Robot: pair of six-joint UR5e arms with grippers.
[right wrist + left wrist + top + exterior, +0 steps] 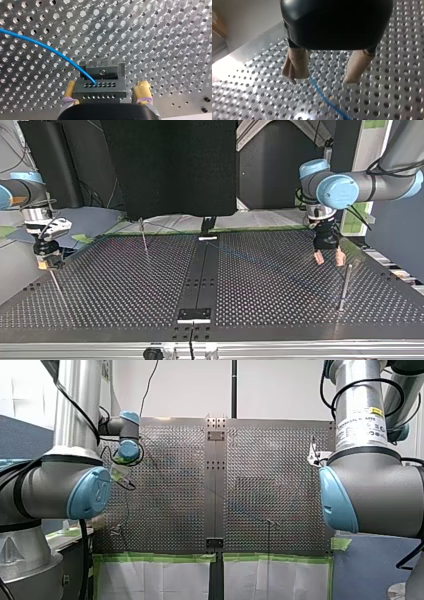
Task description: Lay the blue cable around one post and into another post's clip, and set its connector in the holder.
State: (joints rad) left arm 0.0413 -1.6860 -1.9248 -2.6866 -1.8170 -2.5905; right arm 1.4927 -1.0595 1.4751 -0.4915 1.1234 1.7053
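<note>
The blue cable [50, 48] curves over the perforated plate and ends in a dark connector block [100, 87] that sits against a dark holder [102, 71]. My right gripper [106, 93] straddles that block, open: its yellow pads [143, 90] stand either side, one with a clear gap. In the top view it hangs at the left [47, 261]. My left gripper [323, 79] is open low over the plate, and the blue cable [324, 97] runs ahead from the tip of one of its beige pads [297, 65]. In the top view it hangs at the right [330, 260], near a post [345, 285].
A second thin post [144, 239] stands toward the far side of the plate, left of the dark centre strip [200, 280]. A black bracket [195, 314] sits on that strip near the near edge. Green tape [160, 557] lines the plate's edge in the front view.
</note>
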